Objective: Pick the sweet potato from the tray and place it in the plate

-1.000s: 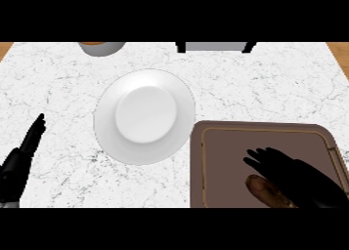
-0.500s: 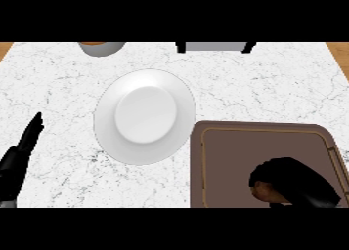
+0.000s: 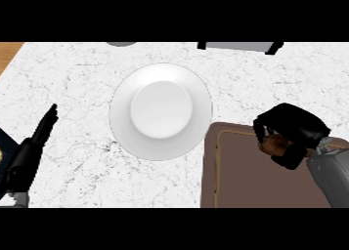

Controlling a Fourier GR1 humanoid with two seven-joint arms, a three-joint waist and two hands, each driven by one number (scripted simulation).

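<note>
My right hand (image 3: 296,128) is curled round the brown sweet potato (image 3: 275,145), of which only a small patch shows between the fingers. It hangs over the far part of the dark brown tray (image 3: 228,176) at the lower right. The white plate (image 3: 160,110) lies on the marble counter to the left of the tray, with nothing on it. My left hand (image 3: 32,146) rests at the left edge with straight fingers pointing away from me, touching nothing.
A grey round object (image 3: 121,43) and a white item with dark ends (image 3: 240,46) sit at the counter's far edge. Wooden floor (image 3: 0,58) shows beyond the counter's far left corner.
My right hand shut on the sweet potato and has risen toward the tray's far edge. The view has shifted, so plate and tray sit further right. The left hand stays put.
</note>
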